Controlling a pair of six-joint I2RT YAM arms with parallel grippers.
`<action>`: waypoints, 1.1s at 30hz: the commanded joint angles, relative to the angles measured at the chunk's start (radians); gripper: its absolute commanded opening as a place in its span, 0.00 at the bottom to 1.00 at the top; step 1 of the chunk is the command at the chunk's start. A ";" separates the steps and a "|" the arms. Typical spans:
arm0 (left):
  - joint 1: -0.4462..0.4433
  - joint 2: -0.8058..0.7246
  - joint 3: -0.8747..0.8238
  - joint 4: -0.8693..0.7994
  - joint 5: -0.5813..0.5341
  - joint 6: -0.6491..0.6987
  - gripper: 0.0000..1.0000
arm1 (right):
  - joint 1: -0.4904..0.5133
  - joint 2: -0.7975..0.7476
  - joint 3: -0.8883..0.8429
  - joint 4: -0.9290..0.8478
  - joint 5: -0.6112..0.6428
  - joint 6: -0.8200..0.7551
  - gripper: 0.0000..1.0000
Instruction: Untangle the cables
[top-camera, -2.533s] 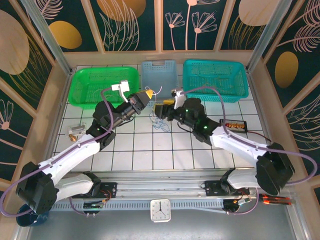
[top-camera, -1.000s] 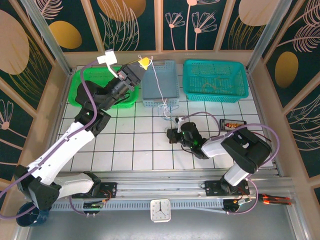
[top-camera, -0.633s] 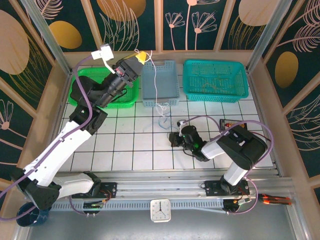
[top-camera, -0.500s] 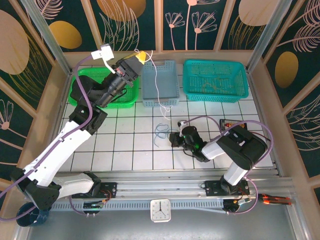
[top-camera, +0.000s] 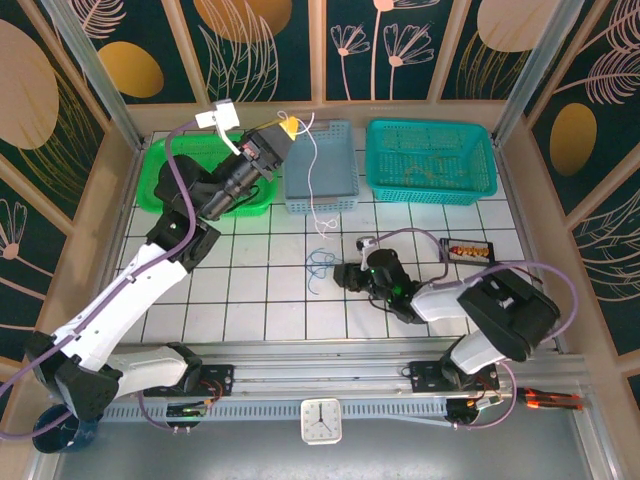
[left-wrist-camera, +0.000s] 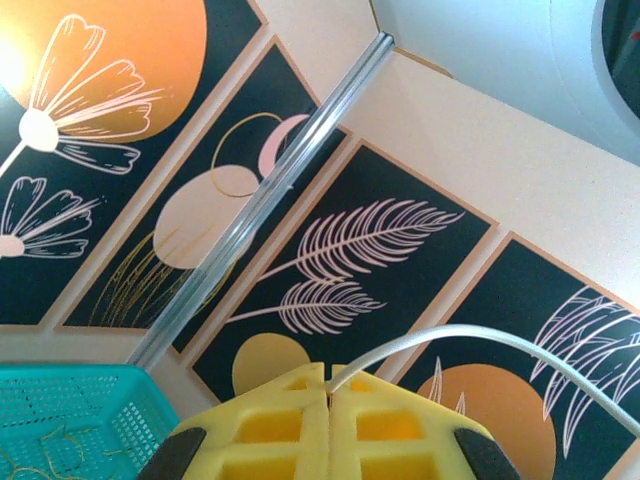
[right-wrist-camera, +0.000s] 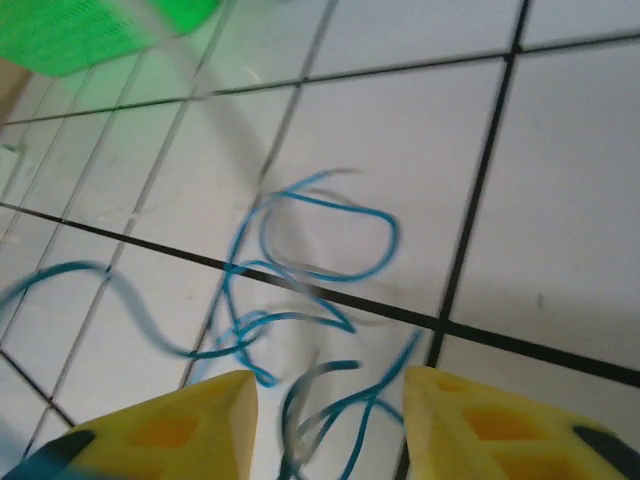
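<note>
My left gripper (top-camera: 284, 128) is raised over the baskets at the back, shut on the whitish cable (top-camera: 313, 172), which hangs down to a curled end just above the table. In the left wrist view the yellow fingers (left-wrist-camera: 275, 430) press together on the whitish cable (left-wrist-camera: 480, 335). The dark blue cable (top-camera: 320, 262) lies in loose loops on the white tiles, apart from the whitish one. My right gripper (top-camera: 343, 278) sits low on the table just right of it, open; the blue cable (right-wrist-camera: 320, 270) lies ahead of and between its tips (right-wrist-camera: 330, 420). A tan cord (left-wrist-camera: 50, 445) lies in the teal basket.
Three baskets line the back: green (top-camera: 175, 160), light blue (top-camera: 320, 150) and teal (top-camera: 430, 160). A small dark and orange object (top-camera: 467, 248) lies on the tiles at the right. Metal frame posts and patterned walls enclose the table.
The left gripper rose higher above the baskets, pulling the whitish cable free. The blue cable dropped onto the tiles. The right gripper came down beside it.
</note>
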 joint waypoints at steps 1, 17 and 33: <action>-0.002 -0.010 -0.021 0.060 0.015 -0.026 0.00 | 0.012 -0.093 0.045 -0.109 0.006 -0.057 0.49; -0.002 0.005 -0.048 0.082 0.028 -0.048 0.00 | 0.026 -0.342 0.272 -0.321 0.022 -0.240 0.61; -0.003 0.016 -0.047 0.110 0.041 -0.076 0.00 | 0.020 -0.019 0.568 -0.205 -0.042 -0.313 0.51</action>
